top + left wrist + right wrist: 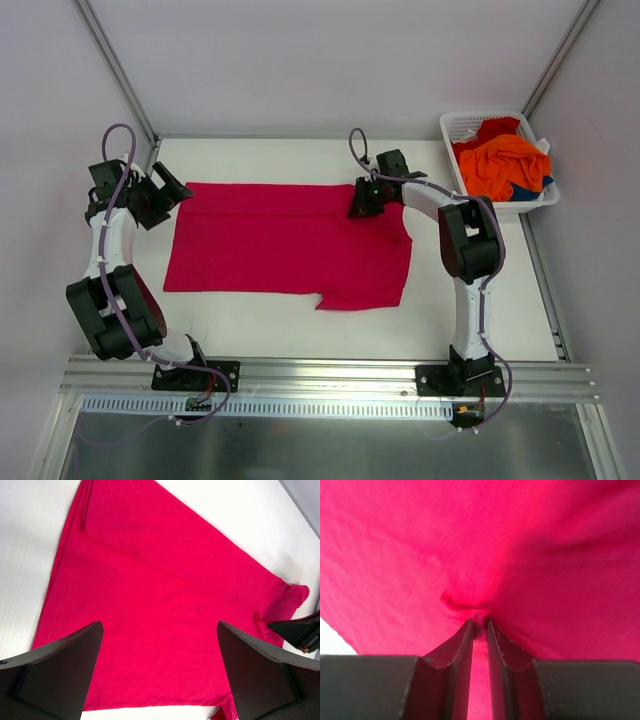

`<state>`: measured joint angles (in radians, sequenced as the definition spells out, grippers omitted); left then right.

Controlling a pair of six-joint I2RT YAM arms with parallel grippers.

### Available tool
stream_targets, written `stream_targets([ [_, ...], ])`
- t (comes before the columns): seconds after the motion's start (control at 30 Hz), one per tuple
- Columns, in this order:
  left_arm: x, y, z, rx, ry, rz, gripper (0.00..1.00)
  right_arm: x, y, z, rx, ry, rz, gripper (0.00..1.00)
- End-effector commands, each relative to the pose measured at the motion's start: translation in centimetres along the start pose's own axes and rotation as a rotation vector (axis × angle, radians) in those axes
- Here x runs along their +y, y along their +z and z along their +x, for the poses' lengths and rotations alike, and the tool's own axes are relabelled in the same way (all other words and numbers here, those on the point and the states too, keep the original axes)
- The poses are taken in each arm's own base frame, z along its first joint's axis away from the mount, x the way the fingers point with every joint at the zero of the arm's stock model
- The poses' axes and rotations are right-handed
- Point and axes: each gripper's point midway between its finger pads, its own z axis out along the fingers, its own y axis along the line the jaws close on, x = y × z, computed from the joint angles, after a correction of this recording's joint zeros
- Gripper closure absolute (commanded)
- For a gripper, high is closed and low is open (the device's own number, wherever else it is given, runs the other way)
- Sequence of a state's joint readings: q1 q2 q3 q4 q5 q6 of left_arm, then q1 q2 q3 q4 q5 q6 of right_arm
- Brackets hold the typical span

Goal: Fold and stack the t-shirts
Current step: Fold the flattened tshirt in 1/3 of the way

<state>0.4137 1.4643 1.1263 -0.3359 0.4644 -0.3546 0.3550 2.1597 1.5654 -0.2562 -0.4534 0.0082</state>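
A magenta-pink t-shirt (280, 245) lies spread flat across the middle of the table. My right gripper (362, 205) is at its far right part, near the top edge. In the right wrist view its jaws (480, 622) stand nearly together with a small pucker of the magenta cloth (470, 540) pinched between the tips. My left gripper (175, 195) hovers at the shirt's far left corner. In the left wrist view it is wide open (159, 625) above the flat cloth (165, 570), with nothing between its fingers. An orange t-shirt (505, 165) lies bunched in the basket on a red one (495, 130), with a bit of blue (545, 184) showing.
The white slotted basket (470, 120) stands at the table's far right corner. Frame posts rise at both back corners. A metal rail with the arm bases runs along the near edge. The right gripper's black body (300, 630) shows at the right edge of the left wrist view.
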Motion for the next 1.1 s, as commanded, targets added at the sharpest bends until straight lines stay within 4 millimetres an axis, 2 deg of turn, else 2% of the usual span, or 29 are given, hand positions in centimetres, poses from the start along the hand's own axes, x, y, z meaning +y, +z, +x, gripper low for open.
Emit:
stream_targets([
  [0.0,-1.3,-1.2,-0.5,-0.027,0.037,0.042,0.01,4.0,-2.9,-0.7,-0.056,-0.043,-0.056,0.79],
  [0.13,-1.0,-0.9,0.0,-0.011,0.026,0.043,0.01,4.3,-2.9,1.9,-0.012,-0.025,-0.054,0.79],
  [0.2,-1.0,-1.0,0.0,-0.01,0.026,0.044,0.01,4.0,-2.9,3.6,0.018,0.002,-0.041,0.74],
  [0.23,-1.0,-1.0,0.1,-0.009,0.025,0.044,0.01,4.7,-3.6,3.7,0.01,-0.003,-0.05,0.73],
  [0.3,-1.0,-1.0,0.2,-0.009,0.027,0.044,0.01,5.2,-3.8,5.5,0.036,0.008,-0.055,0.6],
  [0.33,-0.9,-1.0,0.2,-0.009,0.023,0.04,0.01,5.9,-4.6,5.4,0.024,-0.006,-0.058,0.54],
  [0.37,-0.8,-1.0,0.3,-0.01,0.021,0.034,0.01,6.1,-5.0,5.6,0.023,-0.011,-0.051,0.44],
  [0.43,-0.6,-0.9,0.5,-0.007,0.013,0.025,0.01,6.5,-5.9,6.0,0.027,-0.015,-0.045,0.37],
  [0.47,-0.5,-1.0,0.5,-0.011,0.009,0.02,0.01,7.3,-7.1,5.4,0.003,-0.027,-0.054,0.3],
  [0.53,-0.2,-1.1,0.7,-0.015,-0.01,0.0,0.01,7.7,-8.6,4.6,-0.028,-0.045,-0.037,0.23],
  [0.57,-0.2,-1.4,0.7,-0.024,-0.015,-0.008,0.01,8.0,-10.0,3.7,-0.074,-0.067,-0.013,0.16],
  [0.67,0.4,-1.7,1.7,-0.009,-0.067,-0.046,0.01,8.2,-13.0,2.6,-0.13,-0.082,0.032,0.07],
  [0.73,1.5,-2.2,2.1,-0.02,-0.125,-0.126,0.01,7.2,-14.5,2.6,-0.146,-0.048,0.09,0.04],
  [0.77,2.1,-2.7,3.0,0.004,-0.158,-0.169,0.01,6.6,-14.8,3.4,-0.139,-0.015,0.11,0.04],
  [0.83,3.2,-3.3,3.9,0.004,-0.206,-0.232,0.01,5.6,-16.7,4.1,-0.179,0.025,0.166,0.04],
  [0.87,3.4,-3.7,4.6,0.015,-0.223,-0.246,0.01,4.3,-16.6,6.2,-0.152,0.084,0.204,0.03],
  [0.9,3.9,-3.7,5.7,0.035,-0.247,-0.265,0.01,3.5,-18.0,6.8,-0.186,0.113,0.247,0.03],
  [0.93,4.2,-3.9,6.3,0.044,-0.256,-0.274,0.01,2.8,-18.3,7.7,-0.19,0.14,0.268,0.03],
  [0.97,4.4,-4.0,7.0,0.054,-0.264,-0.283,0.03,1.0,-17.9,10.1,-0.164,0.197,0.318,0.03],
  [1.03,5.2,-3.8,8.5,0.084,-0.28,-0.303,0.09,0.3,-18.3,11.6,-0.18,0.235,0.34,0.06],
  [1.07,5.2,-3.6,9.0,0.103,-0.285,-0.298,0.22,-0.1,-18.2,12.2,-0.178,0.245,0.349,0.07],
])
